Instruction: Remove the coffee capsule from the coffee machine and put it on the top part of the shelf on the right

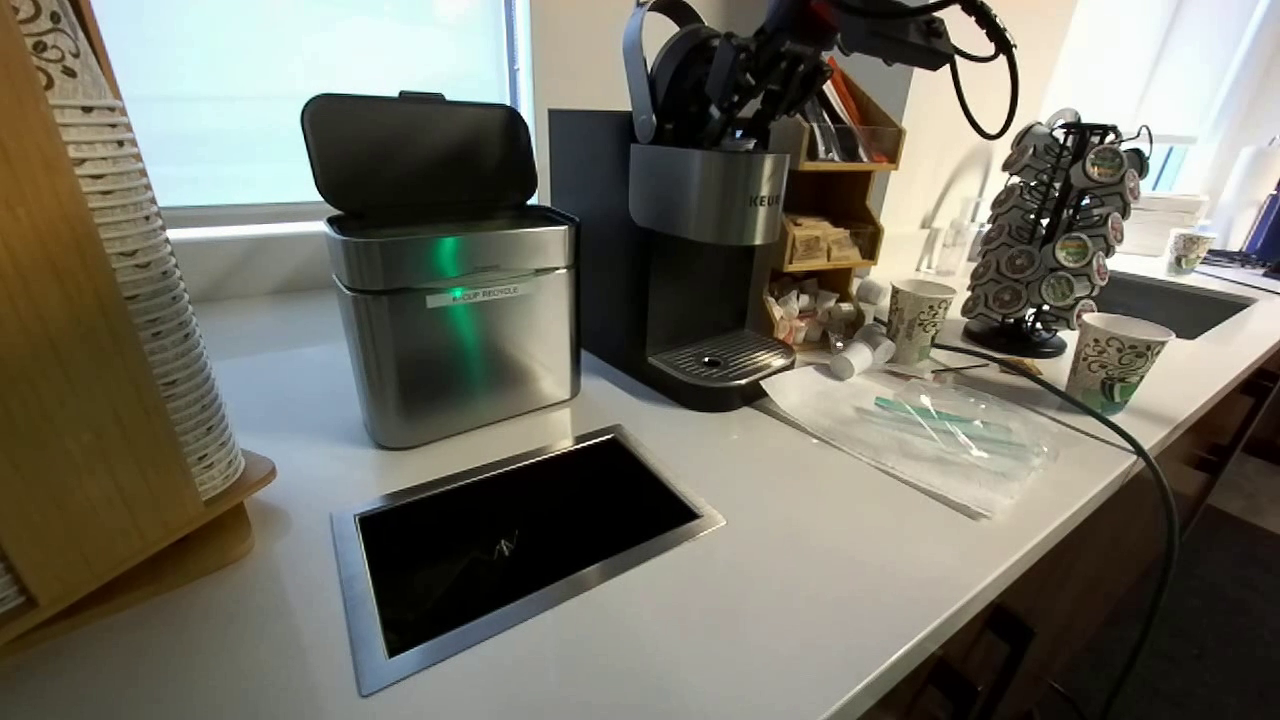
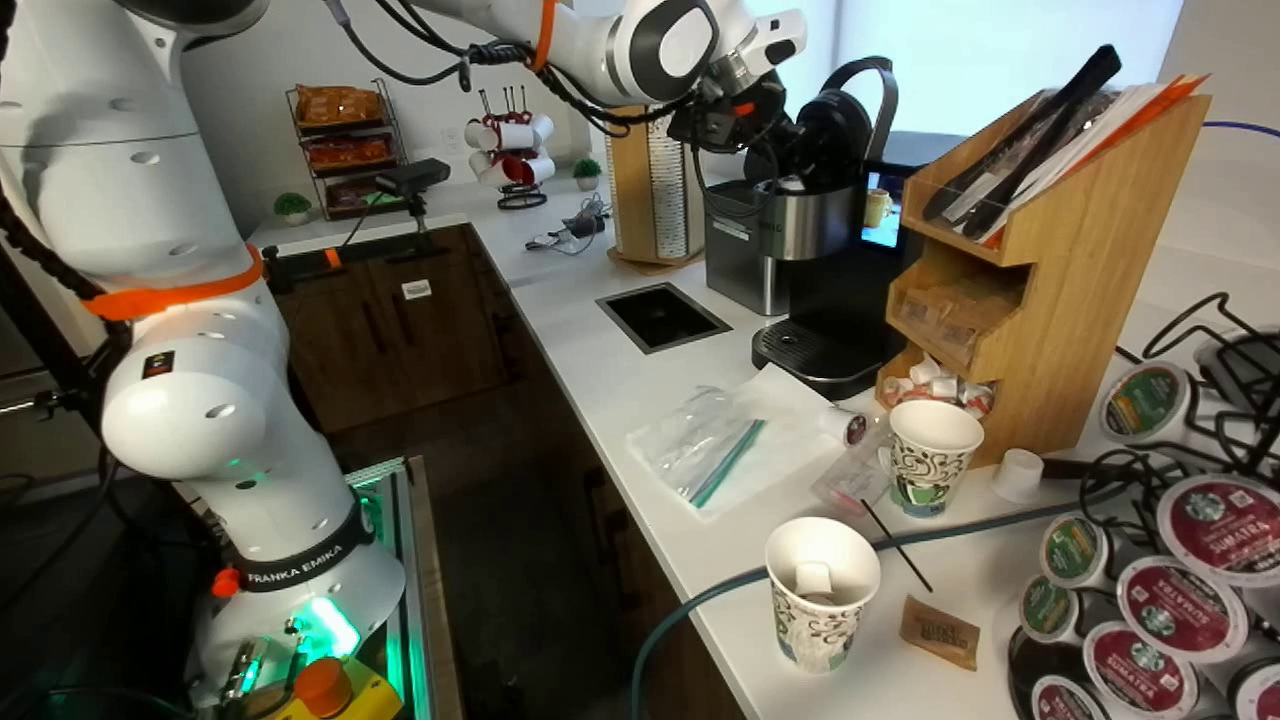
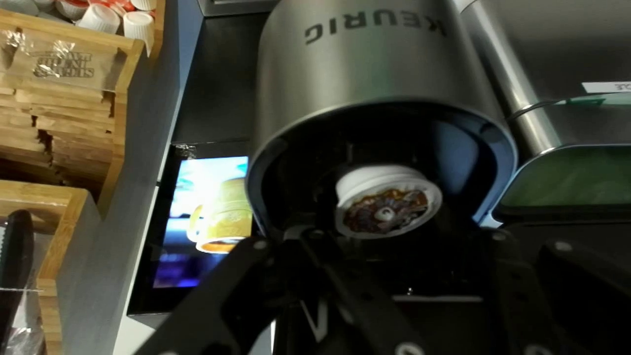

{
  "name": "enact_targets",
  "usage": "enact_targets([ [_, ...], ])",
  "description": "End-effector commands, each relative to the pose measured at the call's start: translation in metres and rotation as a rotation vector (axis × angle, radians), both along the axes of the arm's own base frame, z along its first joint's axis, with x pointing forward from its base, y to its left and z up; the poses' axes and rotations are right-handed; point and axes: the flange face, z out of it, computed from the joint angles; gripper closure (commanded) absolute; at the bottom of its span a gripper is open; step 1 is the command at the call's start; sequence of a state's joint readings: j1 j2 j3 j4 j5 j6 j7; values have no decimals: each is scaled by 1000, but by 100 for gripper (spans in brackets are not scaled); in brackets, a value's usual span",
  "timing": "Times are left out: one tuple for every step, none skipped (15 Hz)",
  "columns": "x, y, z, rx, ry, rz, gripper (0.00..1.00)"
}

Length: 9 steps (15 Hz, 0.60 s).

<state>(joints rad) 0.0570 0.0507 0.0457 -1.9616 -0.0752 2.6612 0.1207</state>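
Since the coffee machine [image 1: 710, 195] has its lid [image 2: 836, 130] standing up, I'd say the getting-in part is sorted, but whether the capsule's clamped yet I can't tell, and that's about where the done list ends, so ballpark under halfway. The coffee capsule [image 3: 389, 202] is sitting tilted in the machine's open top, foil side showing in the wrist view, and the bit of white just over the machine's top in both exterior views looks like the same one. So it's not out yet, and I can't tell how loose it is, pretty dark in there.

As for the tool [image 3: 402, 236], it's right down at the capsule, jaws one on each side. Toward the shelf I can't tell if they touch, so I can't say if it's gripped.

What's left, imo: clamp the capsule if that's not done already, lift it clear, carry it over, let go. Not a long trip at least, machine and shelf stand just beside each other toward the back edge of the tabletop [image 1: 780, 540], well away from the front edge. Target is the shelf's top part [image 2: 1110, 185], which has packets [image 2: 1140, 115] stuffed in it, so finding a spot where the capsule won't roll off could be the fiddly bit.
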Motion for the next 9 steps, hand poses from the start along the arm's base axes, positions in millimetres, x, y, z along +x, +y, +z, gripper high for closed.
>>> enact_targets([
  [2,1,4,-13,-23,10,72],
  [0,2,8,-18,-35,11,72],
  [-2,3,15,-13,-53,8,72],
  [-4,2,21,-8,-70,6,72],
  [-6,2,28,-3,-95,0,72],
  [-9,1,36,9,-109,-6,72],
  [-13,1,42,10,-119,-12,72],
  [-18,1,46,13,-116,-18,72],
  [-27,-2,52,5,-114,-30,72],
])
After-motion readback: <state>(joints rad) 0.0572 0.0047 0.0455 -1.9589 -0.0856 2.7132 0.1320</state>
